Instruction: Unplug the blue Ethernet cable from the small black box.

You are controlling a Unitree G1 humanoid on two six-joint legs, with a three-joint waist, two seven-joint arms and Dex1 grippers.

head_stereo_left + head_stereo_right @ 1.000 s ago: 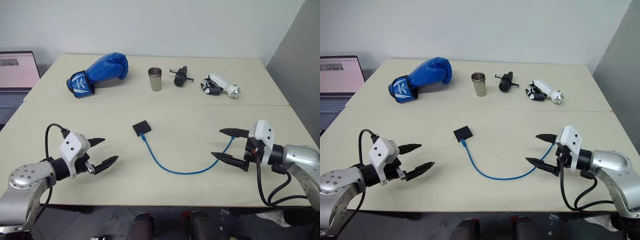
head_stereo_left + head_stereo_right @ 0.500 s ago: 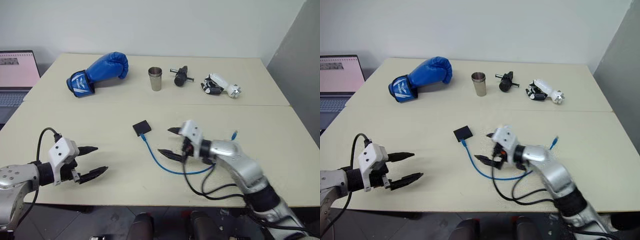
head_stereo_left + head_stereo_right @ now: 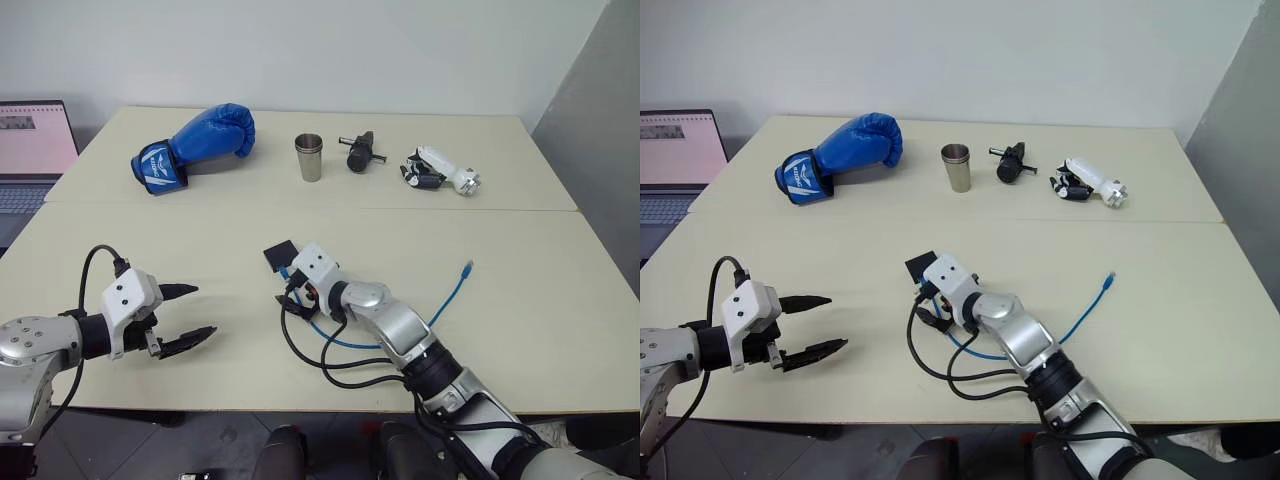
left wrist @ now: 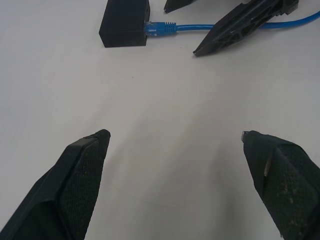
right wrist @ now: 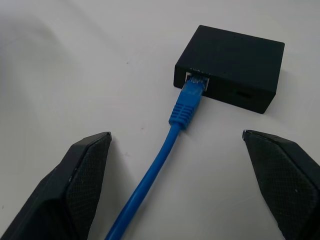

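Observation:
The small black box point(image 3: 277, 254) lies flat near the table's middle. The blue Ethernet cable point(image 3: 446, 299) is plugged into its side point(image 5: 190, 95). From there the cord curves right to a free plug point(image 3: 467, 268). My right gripper point(image 5: 175, 134) is open just short of the box, one finger point(image 5: 75, 190) on each side of the cord, touching neither. My left gripper point(image 3: 203, 310) hovers open and empty over bare table at the near left, well apart from the box. The left wrist view shows the box point(image 4: 124, 22), the plug and the right gripper's fingers point(image 4: 240, 27).
Along the far side stand a blue boxing glove point(image 3: 195, 145), a metal cup point(image 3: 309, 157), a black cylindrical tool point(image 3: 358, 152) and a white-and-black device point(image 3: 440, 170). A laptop point(image 3: 35, 140) sits off the table's left. My right arm's black cables point(image 3: 320, 350) loop over the cord.
My right arm has swung from the table's right side across to the box, and its open fingers now straddle the cord by the plug. The left gripper has barely moved.

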